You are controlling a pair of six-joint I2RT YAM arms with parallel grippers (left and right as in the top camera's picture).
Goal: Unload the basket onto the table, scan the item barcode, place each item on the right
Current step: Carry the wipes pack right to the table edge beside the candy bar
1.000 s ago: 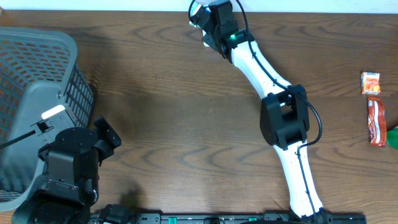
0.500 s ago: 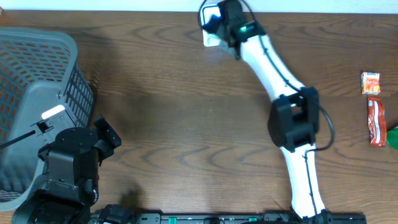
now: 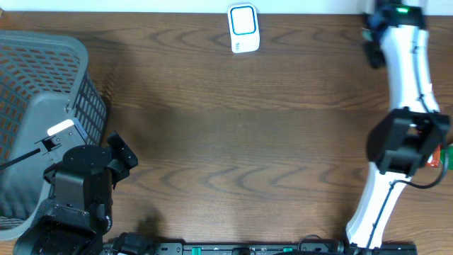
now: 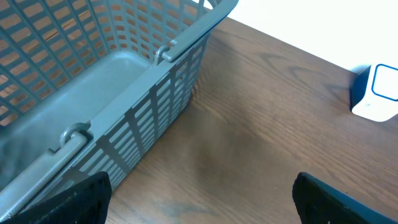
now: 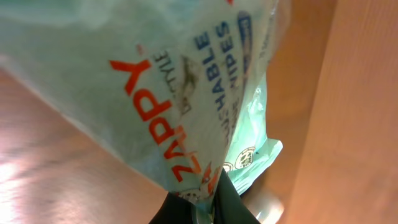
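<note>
Plastic wipes pack (image 5: 155, 112) (Zappy brand) pinched in right gripper (image 5: 205, 202).

We see grey basket (image 4: 118, 74) at 10 o'clock, white scanner (image 4: 380, 93) at 3, left gripper (image 4: 199, 208) jaws wide at 6.

The right arm (image 3: 405, 57) has white links, black joint housings, a green light (image 3: 405, 10) near its wrist and a black cable (image 3: 414, 185) looping off the elbow. The left arm (image 3: 79, 185) is all black and blocky.
</note>
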